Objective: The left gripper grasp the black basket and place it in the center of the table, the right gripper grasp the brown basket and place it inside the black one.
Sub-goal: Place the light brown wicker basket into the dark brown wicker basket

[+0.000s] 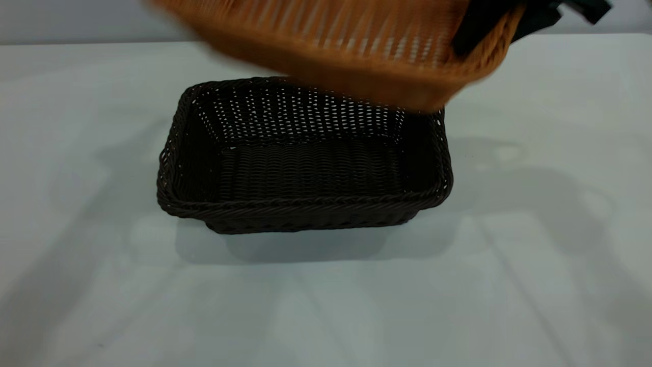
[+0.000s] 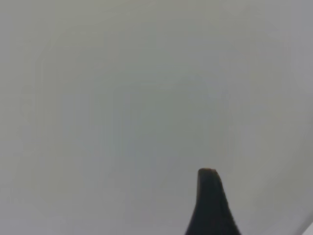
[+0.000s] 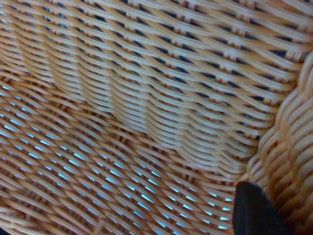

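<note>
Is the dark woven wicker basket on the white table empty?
Empty: the dark woven wicker basket shows only bare weave inside. The orange-tan wicker basket hangs above its far rim, not inside.

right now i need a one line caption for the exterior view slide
Right hand carries the tilted brown basket in the air above the empty black basket standing on the white table.

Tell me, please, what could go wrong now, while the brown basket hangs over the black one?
1. The brown basket hangs tilted, its low edge near the black basket's far rim; it may catch there and push that basket across the table.
2. The right gripper holds only one end's rim, so the basket may swing or slip.
3. It sits toward the far side, so lowered straight it may land on the rim, not inside.
</note>
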